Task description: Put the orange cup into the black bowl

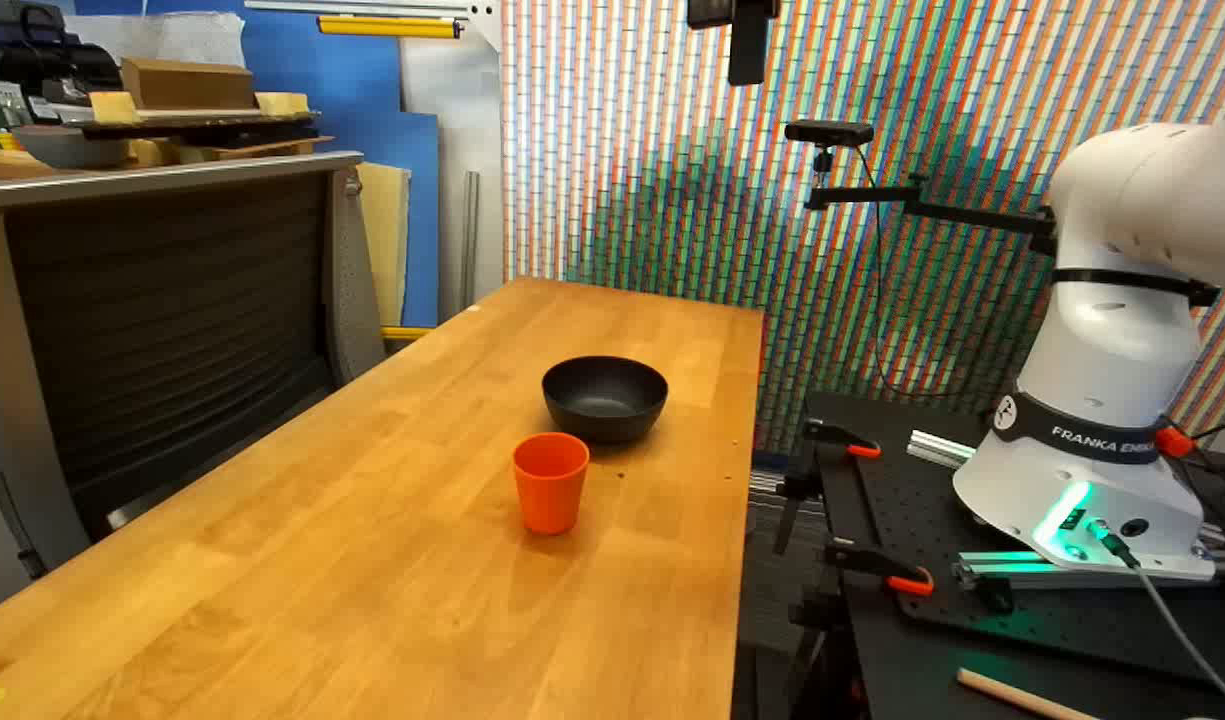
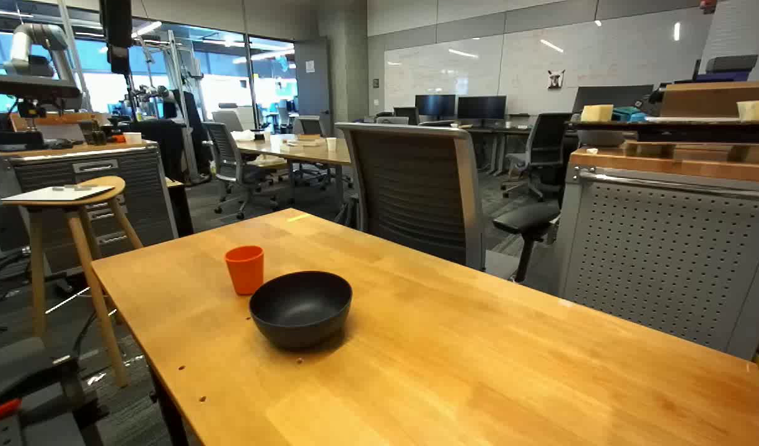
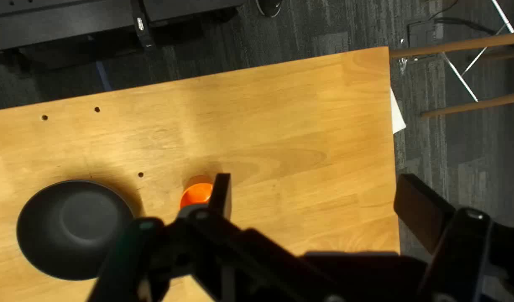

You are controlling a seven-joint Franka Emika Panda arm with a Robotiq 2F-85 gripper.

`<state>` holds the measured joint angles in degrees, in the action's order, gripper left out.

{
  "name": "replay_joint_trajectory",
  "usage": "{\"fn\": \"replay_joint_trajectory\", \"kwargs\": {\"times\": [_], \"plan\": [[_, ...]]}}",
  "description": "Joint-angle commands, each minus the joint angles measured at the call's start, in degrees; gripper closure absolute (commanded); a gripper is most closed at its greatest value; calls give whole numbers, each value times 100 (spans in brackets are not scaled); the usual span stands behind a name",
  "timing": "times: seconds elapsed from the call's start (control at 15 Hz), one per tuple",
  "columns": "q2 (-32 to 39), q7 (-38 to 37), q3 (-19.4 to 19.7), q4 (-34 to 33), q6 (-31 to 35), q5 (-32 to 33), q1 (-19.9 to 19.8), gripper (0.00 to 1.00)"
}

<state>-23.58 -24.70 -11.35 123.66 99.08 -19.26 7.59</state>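
The orange cup stands upright on the wooden table in both exterior views [image 1: 550, 490] [image 2: 244, 272]. In the wrist view the cup [image 3: 196, 193] is partly hidden by the left finger. The black bowl stands upright and empty beside the cup, a small gap apart, in both exterior views [image 1: 605, 412] [image 2: 300, 322] and at the left of the wrist view [image 3: 72, 230]. My gripper [image 3: 317, 195] is wide open with nothing between its fingers. It is high above the table, off to the side of the cup away from the bowl. Only a black part of it shows at the top of the exterior views.
The wooden table [image 1: 372, 560] has an open edge facing the robot base [image 1: 1082, 500]. A dark office chair [image 2: 416, 192] stands along the opposite long edge. A wooden stool [image 2: 82, 198] is near the table's end. A camera arm [image 1: 972, 212] reaches out by the base.
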Motion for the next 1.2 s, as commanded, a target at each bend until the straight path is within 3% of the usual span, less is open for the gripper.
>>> {"fn": "replay_joint_trajectory", "kwargs": {"times": [0.0,0.4,0.93,1.13], "plan": [[4,8,-30,-34,-15,-9,-40,0],[447,-275,-114,414,499,414,-180,0],[1599,-967,-174,1190,1900,1256,-126,0],[1655,-795,-44,1224,1699,1083,-37,0]]}}
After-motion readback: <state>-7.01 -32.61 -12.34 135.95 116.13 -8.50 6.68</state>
